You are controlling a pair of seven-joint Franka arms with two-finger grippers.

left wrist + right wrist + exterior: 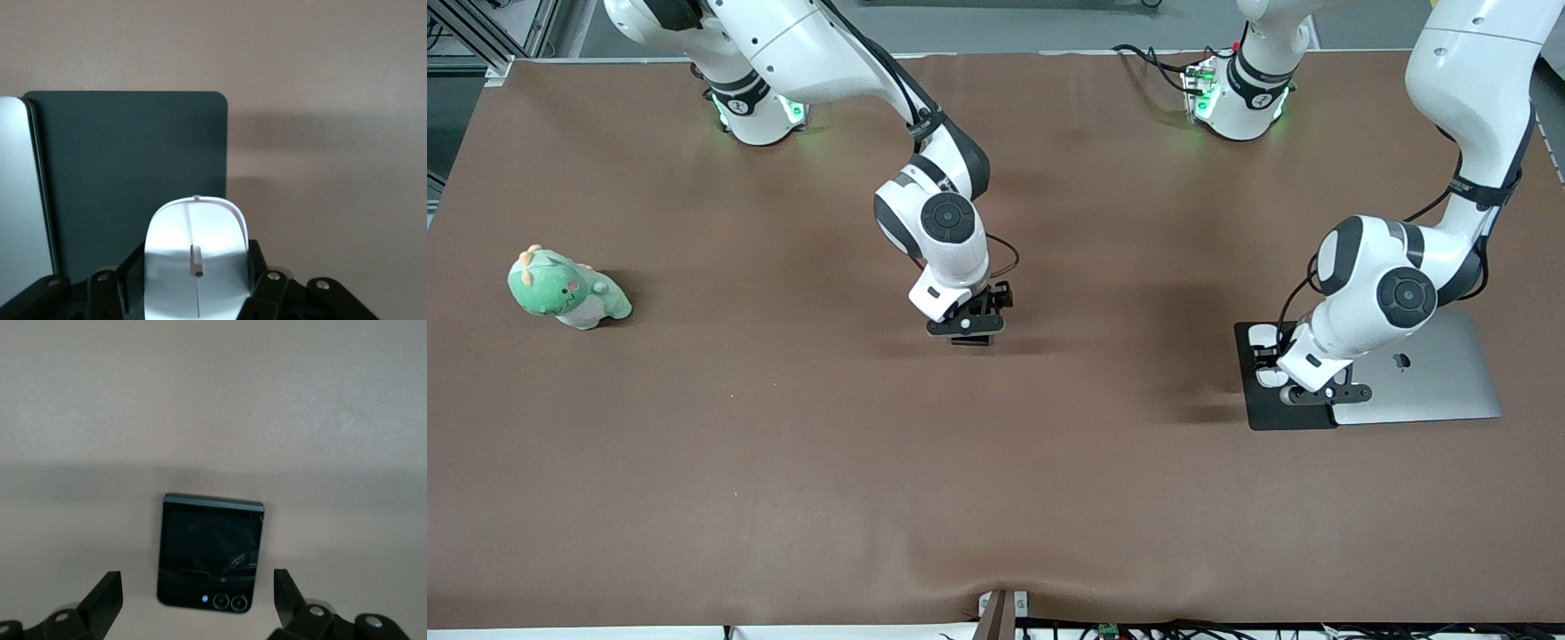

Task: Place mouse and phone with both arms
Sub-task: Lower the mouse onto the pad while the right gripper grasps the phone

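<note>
The white mouse (197, 253) is held above the black mouse pad (133, 160) at the left arm's end of the table. My left gripper (195, 267) is shut on the mouse, one finger against each side. In the front view the left gripper (1267, 360) covers most of the mouse (1263, 336). The black phone (210, 550) lies flat on the brown table near the middle. My right gripper (197, 587) is open just above it, with a finger (107, 593) off each side and not touching. In the front view the right gripper (971, 331) hides the phone.
A closed silver laptop (1432, 382) lies beside the mouse pad (1272, 413) at the left arm's end, also in the left wrist view (17, 200). A green plush toy (569, 289) sits at the right arm's end.
</note>
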